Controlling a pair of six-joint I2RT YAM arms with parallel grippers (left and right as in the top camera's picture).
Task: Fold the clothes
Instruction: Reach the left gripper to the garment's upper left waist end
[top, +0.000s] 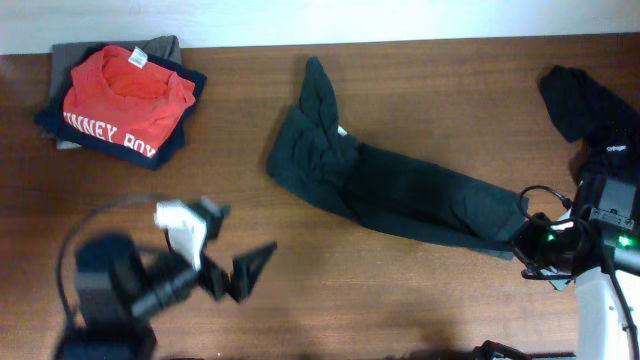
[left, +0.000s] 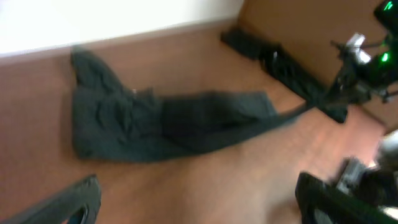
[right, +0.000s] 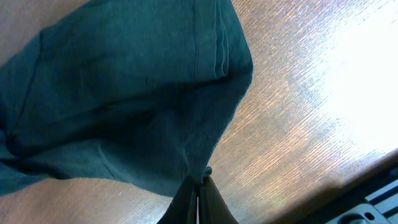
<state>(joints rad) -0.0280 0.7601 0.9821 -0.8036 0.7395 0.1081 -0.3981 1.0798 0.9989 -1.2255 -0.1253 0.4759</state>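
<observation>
right gripper (right: 199, 186) is clamped fully closed on the edge of the dark garment (top: 400, 190). the wrist view has it plain, a thin fold of cloth nipped right between the fingertips. from that pinch the dark garment stretches away ahead and to the left over the table (top: 420, 310), a long flat band ending in a crumpled bunch well apart from the gripper. ahead of the right gripper, toward the far edge, a black garment (top: 585, 105) lies in a heap. over to the left gripper (top: 240, 275): jaws spread wide, nothing in them, hanging above bare wood. the bunched end lies ahead of it and to its right, not touching. farther ahead and off to its left sits a folded stack (top: 125, 100), red shirt on top.
</observation>
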